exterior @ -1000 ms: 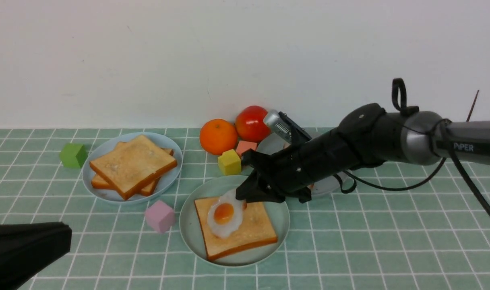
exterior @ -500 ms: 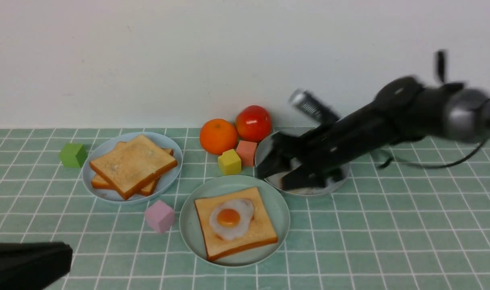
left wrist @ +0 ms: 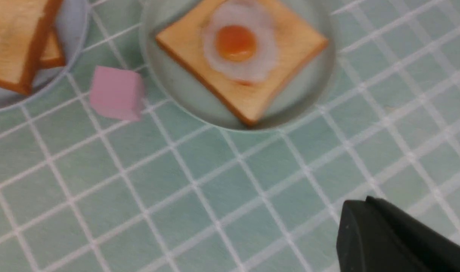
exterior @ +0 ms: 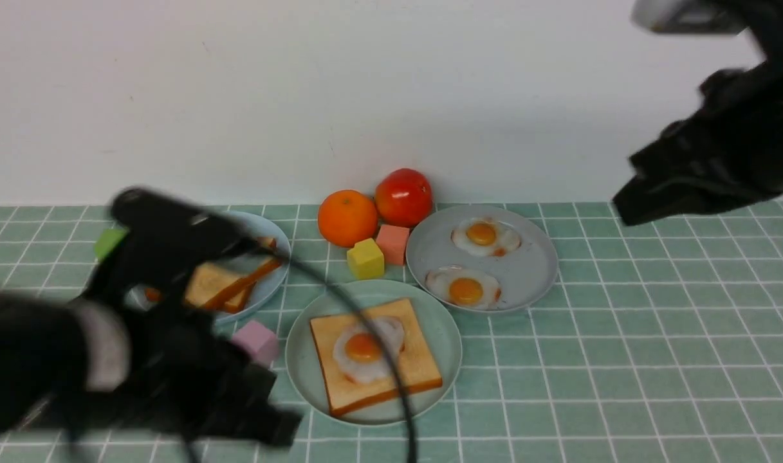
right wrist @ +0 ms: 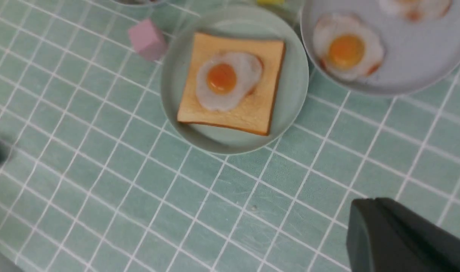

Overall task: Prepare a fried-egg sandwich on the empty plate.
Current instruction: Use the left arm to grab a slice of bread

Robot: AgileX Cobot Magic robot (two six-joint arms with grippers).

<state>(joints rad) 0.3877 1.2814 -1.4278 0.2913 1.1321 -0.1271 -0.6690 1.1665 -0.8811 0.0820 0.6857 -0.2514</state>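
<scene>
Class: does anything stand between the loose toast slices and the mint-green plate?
Only the pink cube, in the near part of the gap between the pale blue plate holding the toast slices and the mint-green plate. It sits low, so a lifted slice should probably clear it.

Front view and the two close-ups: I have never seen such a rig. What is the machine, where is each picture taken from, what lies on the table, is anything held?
This is a robot. Its left arm and right arm each end in a gripper. The wide picture looks forward from between the arms; the other two come from wrist cameras looking down. The left gripper is low and blurred; the right gripper hangs high. Both are shut and hold nothing. On the tiled table: a mint-green plate with one toast slice and a fried egg on it, a grey-blue plate with two eggs, a pale blue plate of stacked toast, an orange, a tomato, a green cube, a pink cube, a yellow cube and a salmon cube.
</scene>
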